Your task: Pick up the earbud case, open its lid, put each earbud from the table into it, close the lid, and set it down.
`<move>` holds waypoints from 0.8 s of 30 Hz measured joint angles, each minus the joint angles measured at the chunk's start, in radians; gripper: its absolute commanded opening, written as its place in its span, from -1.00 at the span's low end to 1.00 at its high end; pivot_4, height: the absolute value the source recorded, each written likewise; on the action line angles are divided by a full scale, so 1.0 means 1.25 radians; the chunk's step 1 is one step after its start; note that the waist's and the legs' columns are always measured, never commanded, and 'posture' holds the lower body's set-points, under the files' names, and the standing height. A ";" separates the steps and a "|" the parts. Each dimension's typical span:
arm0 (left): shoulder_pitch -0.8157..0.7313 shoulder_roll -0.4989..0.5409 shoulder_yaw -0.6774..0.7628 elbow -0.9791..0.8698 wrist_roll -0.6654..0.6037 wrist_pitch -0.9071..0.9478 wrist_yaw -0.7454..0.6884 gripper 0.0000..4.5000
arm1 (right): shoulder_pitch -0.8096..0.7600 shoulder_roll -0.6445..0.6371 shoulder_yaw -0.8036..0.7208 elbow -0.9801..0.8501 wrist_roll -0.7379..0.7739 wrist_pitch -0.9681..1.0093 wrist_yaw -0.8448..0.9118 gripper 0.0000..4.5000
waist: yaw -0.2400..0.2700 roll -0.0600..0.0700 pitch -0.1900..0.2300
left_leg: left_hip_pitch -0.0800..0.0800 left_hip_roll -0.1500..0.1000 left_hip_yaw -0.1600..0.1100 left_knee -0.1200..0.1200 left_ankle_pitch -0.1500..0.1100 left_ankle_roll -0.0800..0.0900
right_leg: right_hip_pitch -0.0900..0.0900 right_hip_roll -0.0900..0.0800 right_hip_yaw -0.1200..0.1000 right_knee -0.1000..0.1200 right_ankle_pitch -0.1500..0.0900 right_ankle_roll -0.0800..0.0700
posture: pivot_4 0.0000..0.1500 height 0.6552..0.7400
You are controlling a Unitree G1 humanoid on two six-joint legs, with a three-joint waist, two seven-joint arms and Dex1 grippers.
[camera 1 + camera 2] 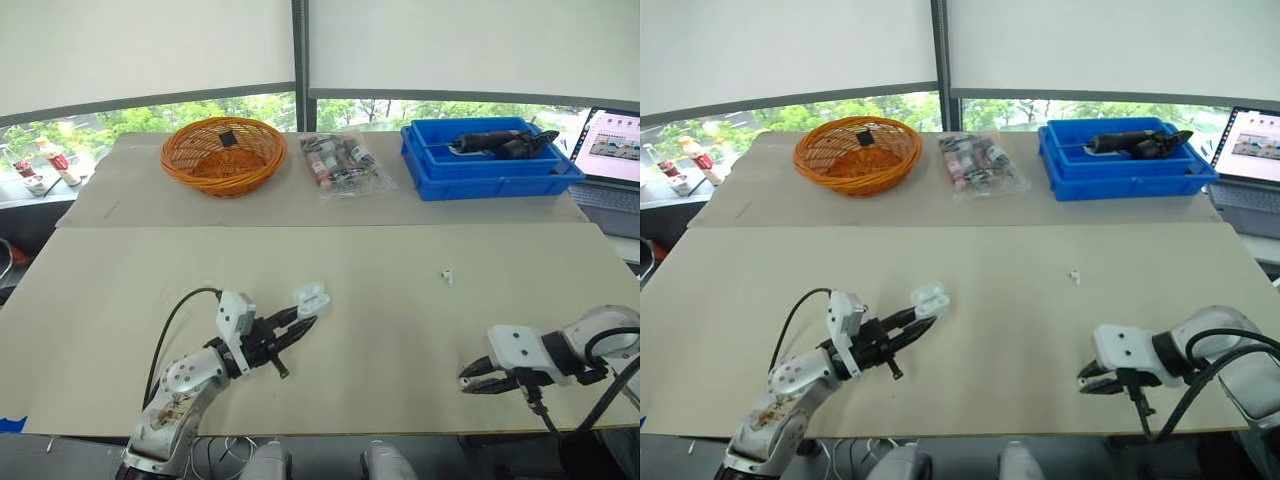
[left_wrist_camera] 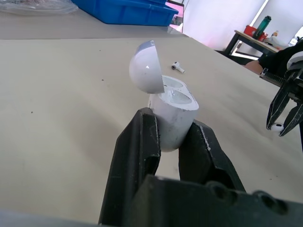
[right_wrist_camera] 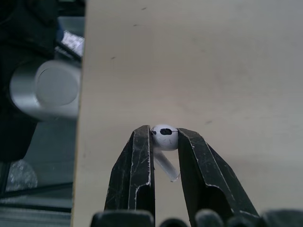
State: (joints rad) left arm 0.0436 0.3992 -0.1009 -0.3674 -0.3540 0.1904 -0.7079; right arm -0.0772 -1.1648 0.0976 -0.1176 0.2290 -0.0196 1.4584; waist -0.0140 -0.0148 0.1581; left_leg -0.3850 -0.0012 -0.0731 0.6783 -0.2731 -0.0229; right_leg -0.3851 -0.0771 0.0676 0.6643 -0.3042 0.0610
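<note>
Two earbuds are waiting to go into the earbud case (image 2: 173, 108), which is sitting off the table (image 1: 400, 330) between the left gripper's (image 1: 303, 312) fingers, clamped by its lower body with the lid (image 2: 146, 71) hinged back and both wells facing up, apparently empty. The left gripper is closing firmly on the case around the middle of the table's depth, slightly left of centre. One earbud (image 3: 164, 134) is being pinched by its head in the right gripper (image 1: 471, 381), fingers nearly together, with the stem pointing back along them toward the wrist. The second earbud (image 1: 447, 274) is lying loose on the table, at roughly 3 o'clock from the case and 12 o'clock from the right gripper. The deciding relation: the case is lying at about 10 o'clock from the right gripper, well apart, so the right arm is likely needing to travel across and turn the stem downward to line up with a well; the wells' axis is running near vertical, tilted slightly away from the left wrist. Risk is judged as a misaligned stem catching the rim. Farther back, an orange basket (image 1: 223, 154) at 11 o'clock, a plastic packet (image 1: 345, 163) at 12 o'clock, a blue bin (image 1: 490, 160) at 1 o'clock, and a laptop (image 1: 615, 150) at the right edge are standing idle.
</note>
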 measured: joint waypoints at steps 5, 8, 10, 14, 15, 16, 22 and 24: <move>0.022 0.005 0.000 -0.026 0.000 0.012 0.009 -0.76 | 0.000 0.008 0.012 0.038 -0.019 -0.053 0.025 -0.84 | 0.003 0.000 0.000 | 0.000 0.000 0.000 0.000 0.000 0.000 | 0.000 0.000 0.000 0.000 0.000 0.000 | 1.00 1.00; 0.024 0.007 0.000 -0.036 -0.001 0.025 0.010 -0.76 | 0.000 0.016 0.015 0.053 -0.024 -0.067 0.029 -0.61 | 0.002 0.000 0.000 | 0.000 0.000 0.000 0.000 0.000 0.000 | 0.000 0.000 0.000 0.000 0.000 0.000 | 1.00 1.00; 0.026 0.011 0.000 -0.039 -0.001 0.027 0.010 -0.76 | 0.000 0.019 0.015 0.056 -0.026 -0.072 0.029 -0.26 | 0.002 0.000 0.000 | 0.000 0.000 -0.001 0.000 0.000 0.000 | 0.000 0.000 0.000 0.000 0.000 0.000 | 1.00 1.00; 0.029 0.017 0.000 -0.042 -0.001 0.030 0.010 -0.76 | 0.001 0.024 0.015 0.057 -0.041 -0.099 0.028 0.24 | 0.002 0.000 0.000 | 0.001 0.000 -0.001 0.000 0.000 0.000 | 0.001 0.000 0.000 0.000 0.000 0.000 | 1.00 1.00; 0.030 0.017 0.000 -0.042 -0.001 0.031 0.010 -0.76 | 0.003 0.024 0.014 0.055 -0.042 -0.101 0.027 0.24 | 0.001 0.000 0.000 | 0.001 0.000 -0.001 0.000 0.000 0.000 | 0.001 0.000 0.000 0.000 0.000 0.000 | 1.00 1.00; 0.030 0.018 -0.001 -0.042 -0.001 0.032 0.010 -0.76 | 0.008 0.023 0.010 0.051 -0.042 -0.100 0.024 0.24 | 0.001 0.000 0.000 | 0.001 0.000 -0.001 0.000 0.000 0.000 | 0.001 0.000 0.000 0.000 0.000 0.000 | 1.00 1.00; 0.040 0.022 -0.002 -0.046 -0.001 0.040 0.008 -0.76 | 0.033 -0.045 -0.009 -0.083 -0.088 -0.046 -0.018 0.24 | 0.002 0.001 0.000 | 0.000 0.000 -0.002 0.000 0.000 0.000 | 0.000 0.000 0.000 0.000 0.000 0.000 | 1.00 1.00; 0.040 0.022 -0.002 -0.046 -0.001 0.041 0.007 -0.76 | 0.026 -0.071 -0.012 -0.146 -0.122 -0.008 -0.034 0.24 | 0.002 0.001 0.000 | 0.000 0.000 -0.002 0.000 0.000 0.000 | 0.000 0.000 0.000 0.000 0.000 0.000 | 1.00 1.00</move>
State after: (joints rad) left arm 0.0934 0.4269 -0.1035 -0.4245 -0.3556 0.2416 -0.6989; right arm -0.0447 -1.2541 0.0831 -0.2995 0.0768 -0.0300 1.4154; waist -0.0115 -0.0140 0.1578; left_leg -0.3844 -0.0013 -0.0761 0.6783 -0.2732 -0.0229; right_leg -0.3849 -0.0770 0.0680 0.6647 -0.3042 0.0610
